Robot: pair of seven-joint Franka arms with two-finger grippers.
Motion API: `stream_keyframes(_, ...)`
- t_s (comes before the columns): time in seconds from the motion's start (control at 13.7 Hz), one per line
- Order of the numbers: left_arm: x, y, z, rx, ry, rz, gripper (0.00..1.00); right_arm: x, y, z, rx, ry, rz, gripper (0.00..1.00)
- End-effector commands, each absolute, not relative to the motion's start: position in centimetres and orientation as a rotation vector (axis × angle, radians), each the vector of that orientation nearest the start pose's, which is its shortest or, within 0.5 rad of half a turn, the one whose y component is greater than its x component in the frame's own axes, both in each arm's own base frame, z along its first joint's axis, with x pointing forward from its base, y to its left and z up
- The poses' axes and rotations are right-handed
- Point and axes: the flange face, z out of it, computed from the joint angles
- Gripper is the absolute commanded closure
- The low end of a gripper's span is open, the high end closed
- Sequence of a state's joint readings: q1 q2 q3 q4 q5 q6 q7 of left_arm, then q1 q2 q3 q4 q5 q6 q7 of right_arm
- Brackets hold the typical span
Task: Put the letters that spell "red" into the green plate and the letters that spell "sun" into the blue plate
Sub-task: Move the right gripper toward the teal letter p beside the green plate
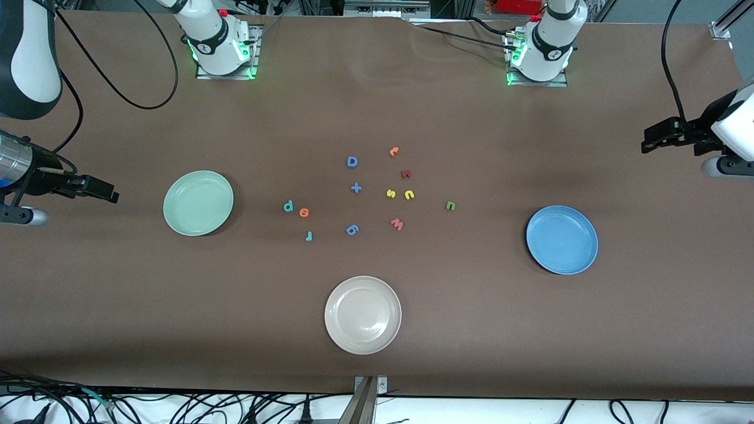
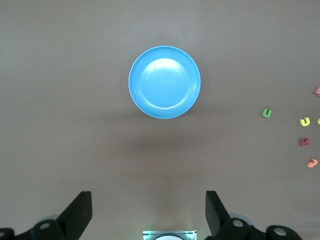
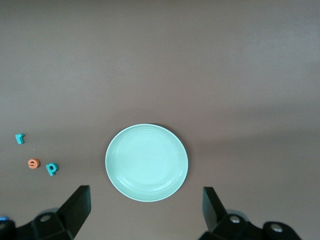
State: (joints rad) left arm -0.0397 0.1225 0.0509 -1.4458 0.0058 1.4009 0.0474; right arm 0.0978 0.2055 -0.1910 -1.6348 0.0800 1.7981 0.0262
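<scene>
The empty green plate (image 1: 198, 202) (image 3: 146, 162) lies toward the right arm's end of the table. Beside it are the teal "d" (image 1: 288, 206) (image 3: 51, 168), orange "e" (image 1: 304, 212) (image 3: 33, 163) and teal "r" (image 1: 308, 236) (image 3: 19, 138). The empty blue plate (image 1: 562, 239) (image 2: 164, 82) lies toward the left arm's end. The yellow "s" (image 1: 390, 193) and yellow "u" (image 1: 409, 194) (image 2: 305, 121) sit mid-table, with the green "n" (image 1: 450, 205) (image 2: 267, 113) closer to the blue plate. My right gripper (image 1: 109, 194) (image 3: 145, 191) hangs open and empty above the table's end past the green plate. My left gripper (image 1: 648, 141) (image 2: 148, 196) hangs open and empty above its own end.
A beige plate (image 1: 363, 314) lies nearest the front camera, mid-table. Other foam pieces lie among the letters: a blue "D" (image 1: 352, 161), a blue plus (image 1: 356, 188), a blue "9" shape (image 1: 352, 229), a pink "w" (image 1: 397, 224), a dark red piece (image 1: 405, 174) and an orange piece (image 1: 394, 151).
</scene>
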Motion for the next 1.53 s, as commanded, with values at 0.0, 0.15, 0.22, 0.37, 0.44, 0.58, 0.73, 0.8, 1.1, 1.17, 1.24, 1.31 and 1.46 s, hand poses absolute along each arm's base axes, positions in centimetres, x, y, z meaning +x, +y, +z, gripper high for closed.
stream_keyframes(0.0,57.6,0.3,60.6,-3.11,0.054,0.249,0.0,62.0,-2.2,49.6,-3.079,0.298,0.067,0.01)
stream_keyframes(0.15,57.6,0.3,60.6,-3.11,0.054,0.249,0.0,62.3,0.2,49.0,-3.076,0.37,0.082,0.01)
stream_keyframes(0.22,57.7,0.3,60.5,-3.109,0.054,0.252,0.0,62.3,1.8,48.7,-3.075,0.403,0.092,0.01)
stream_keyframes(0.37,57.7,0.3,60.4,-3.111,0.055,0.254,0.0,62.6,4.7,47.7,-3.084,0.421,0.104,0.01)
stream_keyframes(0.44,57.8,0.3,60.3,-3.11,0.055,0.256,0.0,62.8,6.3,47.2,-3.084,0.389,0.084,0.01)
stream_keyframes(0.58,57.8,0.3,60.3,-3.111,0.057,0.256,0.0,63.3,9.8,45.4,-3.096,0.339,0.076,0.01)
stream_keyframes(0.73,57.8,0.3,60.3,-3.111,0.057,0.256,0.0,63.3,13.3,43.6,-3.101,0.416,0.086,0.01)
stream_keyframes(0.8,57.8,0.2,60.2,-3.11,0.057,0.259,0.0,63.1,15.2,42.3,-3.111,0.403,0.102,0.01)
stream_keyframes(1.1,57.8,0.2,60.2,-3.11,0.057,0.259,0.0,61.4,17.9,36.1,-3.145,0.365,0.199,0.01)
stream_keyframes(1.17,57.8,0.2,60.2,-3.11,0.057,0.259,0.0,60.9,18.0,34.7,-3.141,0.383,0.213,0.01)
stream_keyframes(1.24,57.8,0.3,60.3,-3.111,0.057,0.256,0.0,60.2,19.0,33.6,-3.136,0.358,0.22,0.01)
stream_keyframes(1.31,57.8,0.3,60.3,-3.111,0.055,0.256,0.0,59.5,19.8,32.5,-3.133,0.353,0.222,0.01)
stream_keyframes(1.46,57.8,0.3,60.2,-3.11,0.052,0.259,0.0,57.6,21.6,29.3,-3.122,0.388,0.209,0.01)
